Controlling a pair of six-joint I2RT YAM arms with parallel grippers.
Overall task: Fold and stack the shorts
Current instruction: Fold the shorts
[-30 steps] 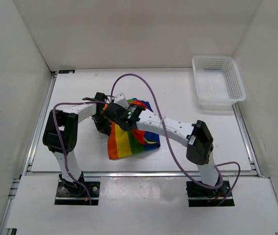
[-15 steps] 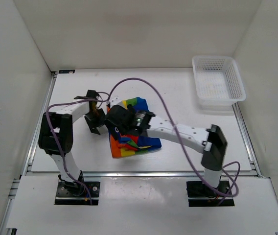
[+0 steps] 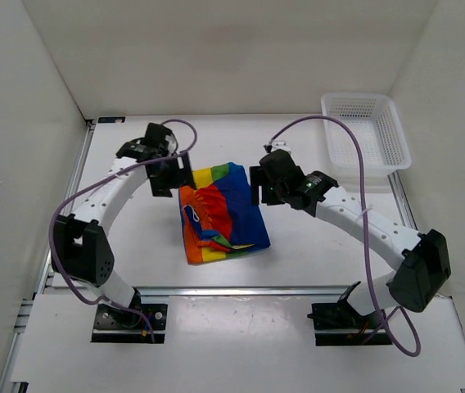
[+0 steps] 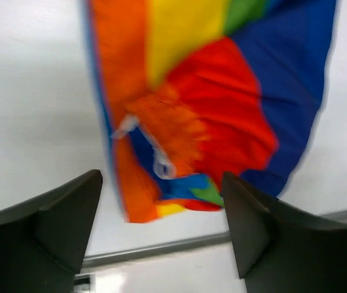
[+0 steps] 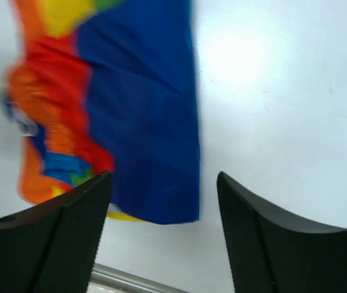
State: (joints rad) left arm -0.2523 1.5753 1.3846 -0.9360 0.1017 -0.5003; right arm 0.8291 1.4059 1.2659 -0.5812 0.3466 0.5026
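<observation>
The rainbow-striped shorts [image 3: 223, 213] lie folded on the white table [image 3: 306, 246], blue panel to the right, red and orange gathered cloth with a white cord to the left. My left gripper [image 3: 173, 175] hovers open at their far left corner with nothing between its fingers; its wrist view looks down on the shorts [image 4: 204, 110] past the left gripper [image 4: 161, 207]. Off the shorts' far right edge my right gripper [image 3: 256, 185] is open and holds nothing. In its wrist view the shorts' [image 5: 143, 116] blue edge lies beyond the right gripper [image 5: 164, 204].
A white plastic mesh basket [image 3: 365, 146] stands at the far right corner of the table. White walls close in the left, back and right. A metal rail [image 3: 241, 288] runs along the table's near edge, just beyond both arm bases.
Both grippers have let go of the shorts and opened. The left arm has drawn back to the far left, the right arm to the right. The shorts now lie folded flat.
</observation>
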